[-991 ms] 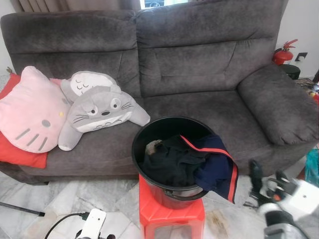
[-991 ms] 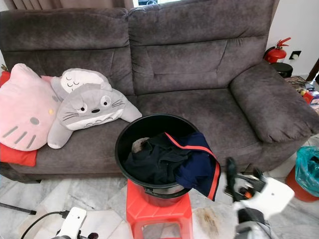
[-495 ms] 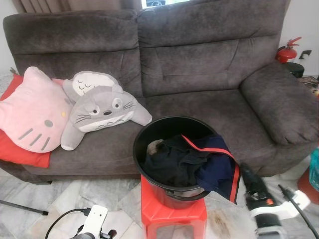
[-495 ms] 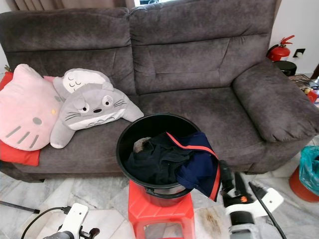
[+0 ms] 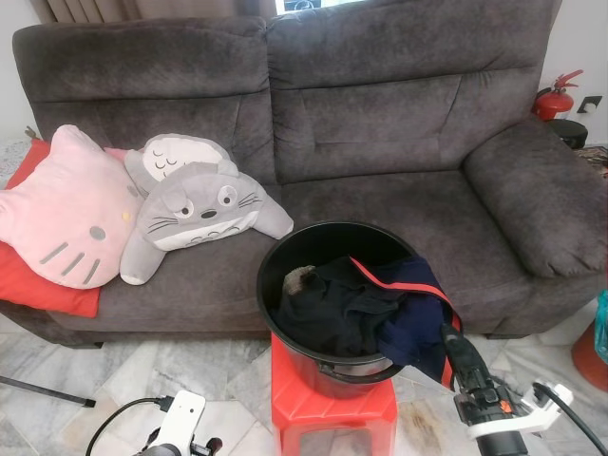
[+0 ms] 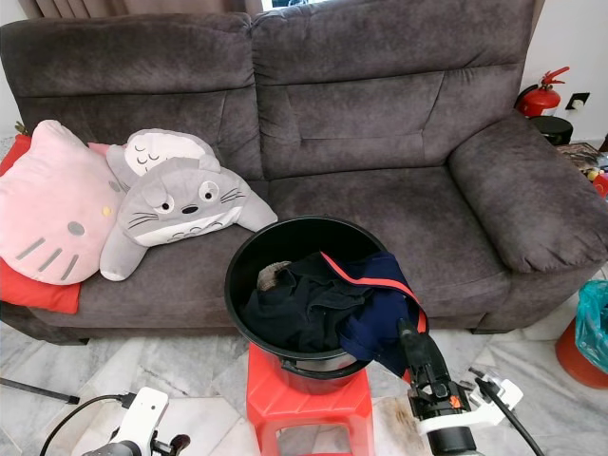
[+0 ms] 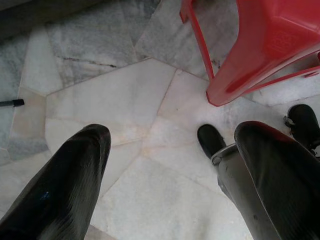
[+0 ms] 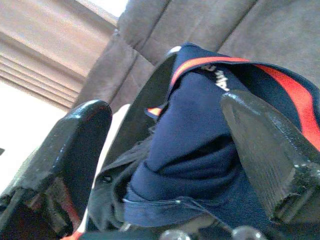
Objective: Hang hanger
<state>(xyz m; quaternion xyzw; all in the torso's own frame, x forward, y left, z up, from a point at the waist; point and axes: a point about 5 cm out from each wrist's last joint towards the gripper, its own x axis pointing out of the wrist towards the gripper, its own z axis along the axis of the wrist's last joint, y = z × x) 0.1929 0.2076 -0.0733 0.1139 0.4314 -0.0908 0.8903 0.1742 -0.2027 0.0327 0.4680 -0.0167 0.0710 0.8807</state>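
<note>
Right pincer [image 6: 410, 334] at the bucket's [image 6: 249, 261] near rim.
Fingers apart, tips just beside navy red-trimmed garment [image 6: 380, 309] draped over the rim; left pincer [image 7: 165, 165] spread above floor.

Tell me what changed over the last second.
The right gripper swung in from the right, its open fingers now at the navy garment draped over the black bucket, grasping nothing yet. The left gripper stays low over the floor; bucket, red stool, sofa unchanged.
</note>
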